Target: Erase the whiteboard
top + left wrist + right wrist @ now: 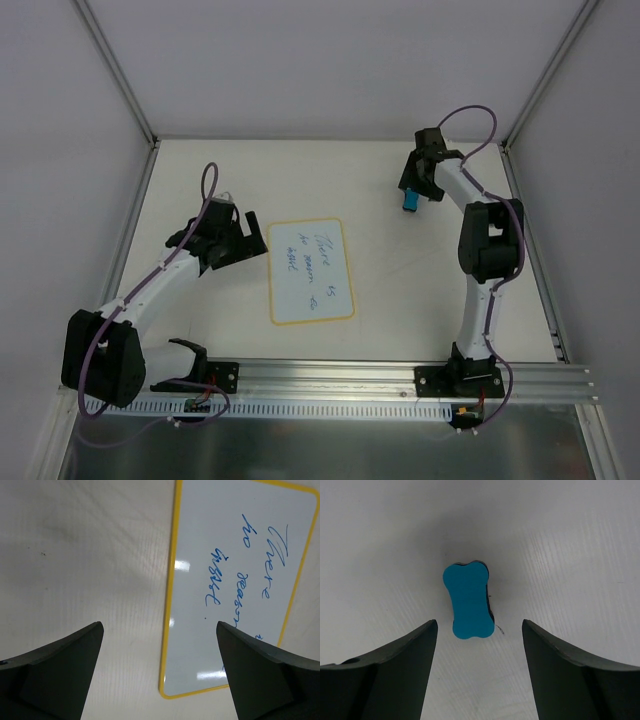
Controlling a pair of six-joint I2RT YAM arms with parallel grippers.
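Whiteboard lay flat near the middle of the cream table, its long sides running away from the arms' bases and its thin yellow rim whole all round. The table was the largest thing in sight, walled by pale panels on three sides, with an aluminium rail along its near edge carrying both bases.

The left arm reached forward and inward, and the right arm stood taller and stretched toward the far right part of the table, well apart from the board.

The left gripper sat just beside the board's left edge. In its wrist view the left gripper had its jaws spread wide with nothing between them, one finger above bare table and the other above a corner of the whiteboard.

The right gripper was above a small blue eraser. Its wrist view showed the right gripper with jaws apart, flanking the bone-shaped eraser with a gap on each side, so it gripped nothing.

Blue handwriting covered the board in several lines, seen close as looping script.
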